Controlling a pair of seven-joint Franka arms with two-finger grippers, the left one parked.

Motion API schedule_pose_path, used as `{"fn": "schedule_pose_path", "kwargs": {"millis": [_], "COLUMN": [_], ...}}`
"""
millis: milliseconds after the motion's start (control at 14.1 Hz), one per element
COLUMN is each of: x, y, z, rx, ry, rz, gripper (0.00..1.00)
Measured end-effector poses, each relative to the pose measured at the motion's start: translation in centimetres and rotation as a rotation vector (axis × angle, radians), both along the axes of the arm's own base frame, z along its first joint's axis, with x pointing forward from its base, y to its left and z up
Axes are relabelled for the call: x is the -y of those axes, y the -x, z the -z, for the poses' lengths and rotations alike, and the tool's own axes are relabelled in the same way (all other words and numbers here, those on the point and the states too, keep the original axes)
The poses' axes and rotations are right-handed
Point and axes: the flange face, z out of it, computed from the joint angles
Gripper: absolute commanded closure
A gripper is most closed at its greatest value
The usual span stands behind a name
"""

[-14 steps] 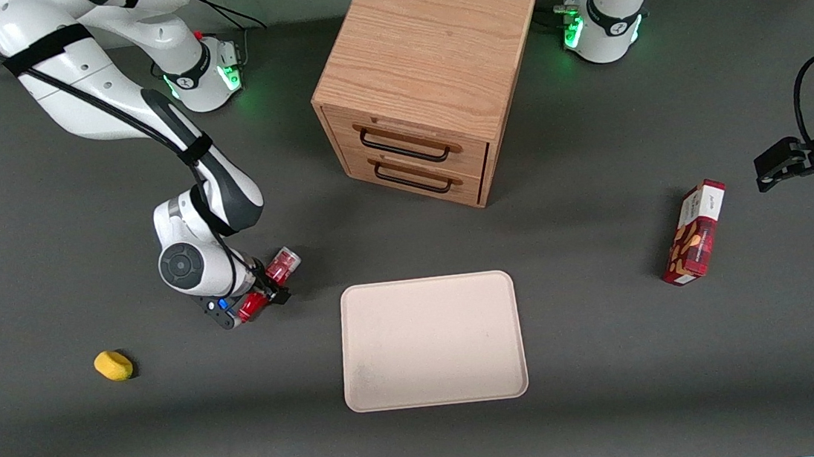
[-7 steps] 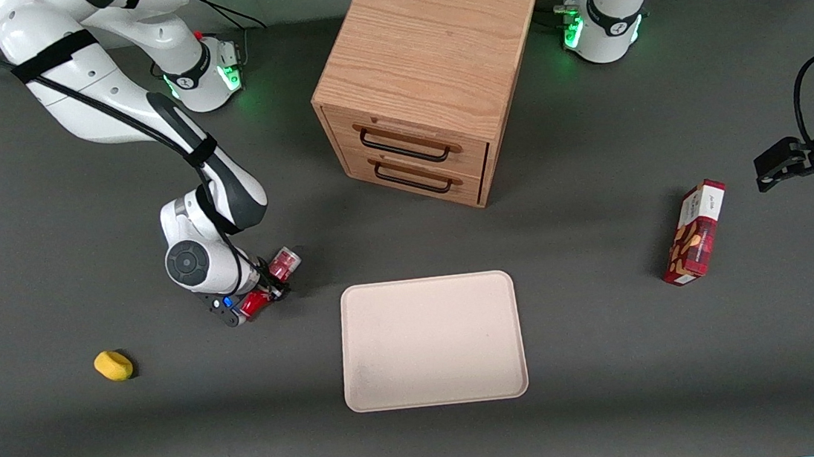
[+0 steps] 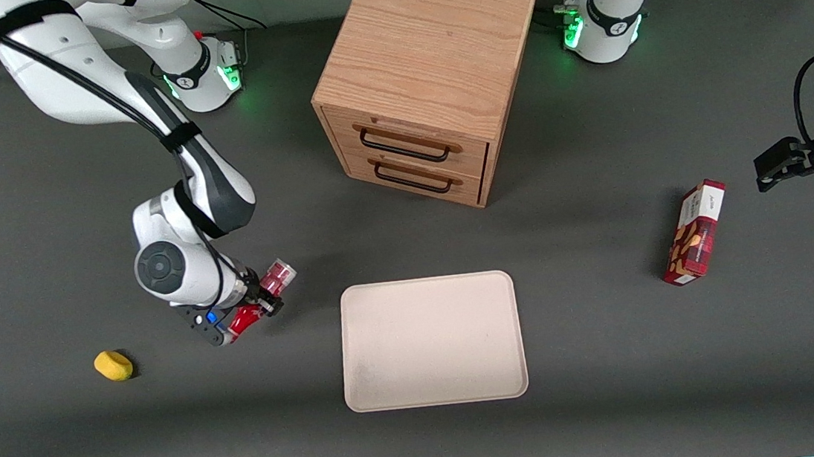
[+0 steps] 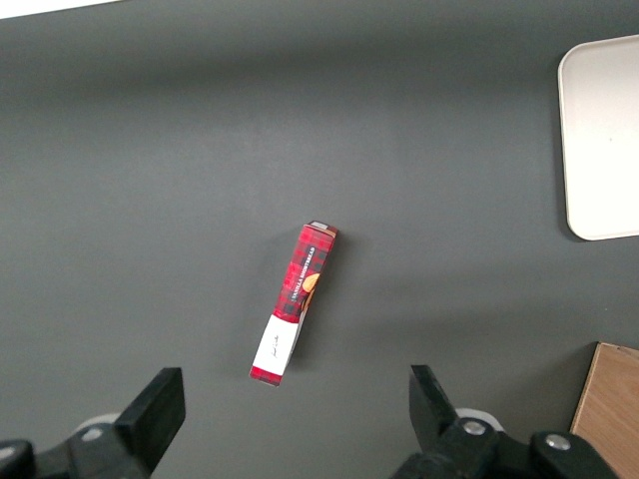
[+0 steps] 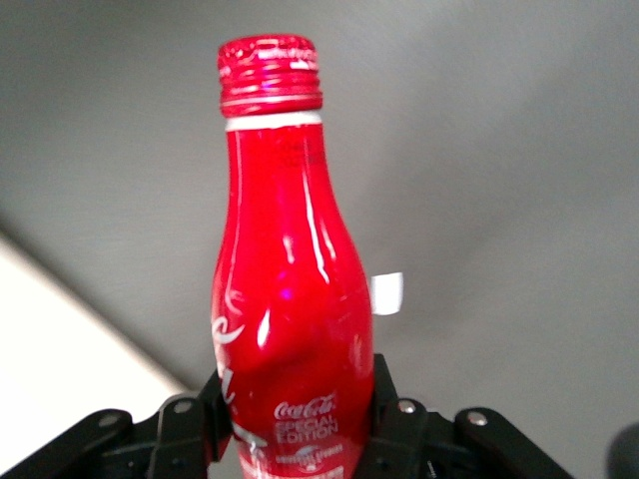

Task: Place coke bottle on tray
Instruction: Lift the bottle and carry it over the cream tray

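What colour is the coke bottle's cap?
Red, on the coke bottle held in the gripper; clearest in right wrist view.

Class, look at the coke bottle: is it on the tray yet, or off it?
Off it. The coke bottle is clamped in the gripper beside the tray, toward the working arm's end, and nothing lies on the tray.

The dark grey table carried the cream tray flat near its middle, with the wooden drawer cabinet farther from the camera. A yellow lemon lay toward the working arm's end, a red snack box toward the parked arm's.

The gripper hung above the table beside the tray.
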Motion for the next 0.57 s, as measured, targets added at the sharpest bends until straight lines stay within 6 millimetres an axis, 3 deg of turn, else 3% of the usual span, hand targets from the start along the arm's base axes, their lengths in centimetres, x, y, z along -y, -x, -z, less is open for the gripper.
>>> {"fn": "schedule_pose_path", "kwargs": {"millis": [142, 283, 425, 567], "x": [-2.6, -6.5, -9.3, -11.3], "y": [-1.4, -1.9, -2.7, -3.7], "z": [-4.7, -7.7, -9.2, -8.6], "rx": [0.072, 0.155, 0.209, 0.233], "ry": [-0.02, -0.005, -0.018, -0.035], "rz": [-0.083, -0.183, -0.29, -0.429], "gripper": [0.86, 0.85, 0.85, 0.85]}}
